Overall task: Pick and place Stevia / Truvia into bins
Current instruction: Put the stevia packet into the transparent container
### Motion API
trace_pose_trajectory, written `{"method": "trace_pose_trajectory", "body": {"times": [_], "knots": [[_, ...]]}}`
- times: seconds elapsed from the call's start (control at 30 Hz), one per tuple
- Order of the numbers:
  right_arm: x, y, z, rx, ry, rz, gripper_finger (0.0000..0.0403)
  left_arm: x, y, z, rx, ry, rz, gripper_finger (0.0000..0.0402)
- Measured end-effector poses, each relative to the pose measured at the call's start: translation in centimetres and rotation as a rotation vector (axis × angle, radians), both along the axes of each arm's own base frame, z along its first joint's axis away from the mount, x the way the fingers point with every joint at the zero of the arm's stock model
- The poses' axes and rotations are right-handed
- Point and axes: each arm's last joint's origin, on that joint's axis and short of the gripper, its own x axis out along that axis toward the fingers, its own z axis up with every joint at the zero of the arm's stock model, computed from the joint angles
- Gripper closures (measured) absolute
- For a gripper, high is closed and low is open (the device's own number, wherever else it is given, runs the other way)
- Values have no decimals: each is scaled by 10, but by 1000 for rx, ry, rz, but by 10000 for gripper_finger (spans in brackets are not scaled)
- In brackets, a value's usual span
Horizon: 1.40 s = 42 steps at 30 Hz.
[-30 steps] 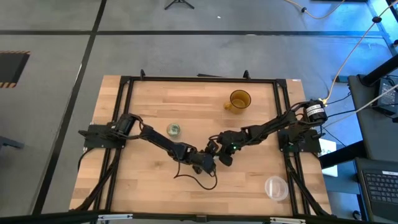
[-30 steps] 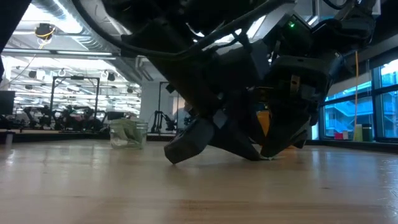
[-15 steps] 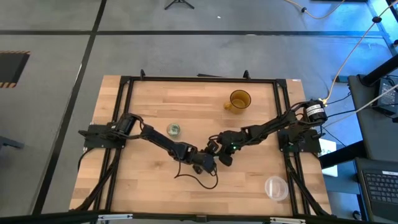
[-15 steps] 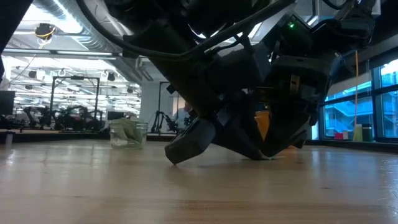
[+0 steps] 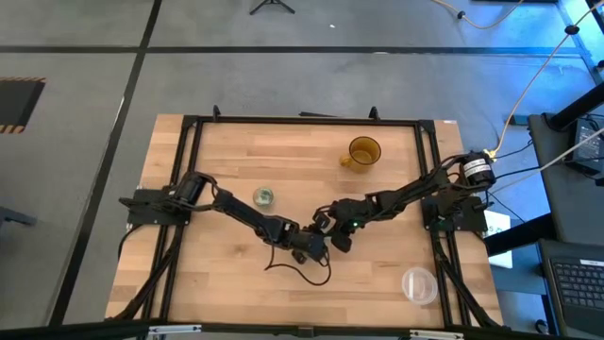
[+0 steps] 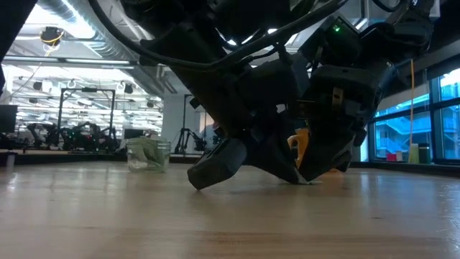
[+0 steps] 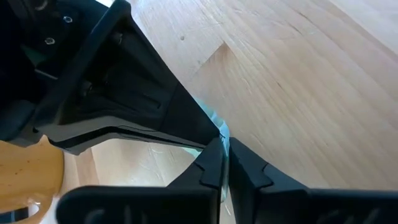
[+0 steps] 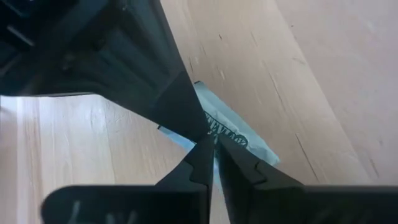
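Observation:
One white Stevia packet with green print lies at the table's middle, where my two grippers meet tip to tip. My left gripper is shut at this packet, and my right gripper is just starting to open. A sliver of the packet also shows in the left wrist view. The small clear glass cup stands to the left of them with green-printed packets inside, and it also shows in the low view. Other loose packets are not in view. My left gripper pinches a thin edge of the packet between its two fingertips, slanting down from the table's left. My right arm's finger covers the rest of the packet. My right gripper is starting to let go of the packet's near edge at its fingertips, slanting down from the table's right. The packet reaches forward from the tips, low over the wood, and its far part lies under my left gripper's finger.
An amber mug stands toward the far right. A wider clear plastic round container sits near the front right corner. A black cable loops on the wood below my left arm. Bare wood lies at the left and front.
In the low view my left gripper has closed at the packet, so that more of the amber mug shows behind it. My right gripper, shut before, is starting to open, and both grippers stay at the same spot on the table.

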Motion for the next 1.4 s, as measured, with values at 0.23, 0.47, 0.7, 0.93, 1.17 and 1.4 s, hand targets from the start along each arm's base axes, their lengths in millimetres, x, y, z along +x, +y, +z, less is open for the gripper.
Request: {"method": "trace_pose_trajectory", "body": {"times": [0.23,0.47,0.7,0.93,1.17,1.4], "knots": [[0,1,13,-4,-71,53,323,-5,-5,1,17,7,44,396],[-12,-11,48,-66,-103,-36,255,-16,-3,20,-44,21,158,396],[-25,-22,85,-93,-218,-39,242,-39,14,89,-215,6,296,397],[-28,-26,97,-116,-278,-35,242,-80,37,174,-684,-9,395,396],[-28,-26,97,-134,-283,-19,242,-133,76,213,-695,55,572,396],[-28,-27,97,-134,-283,-20,242,-152,104,196,-580,202,667,396]]}}
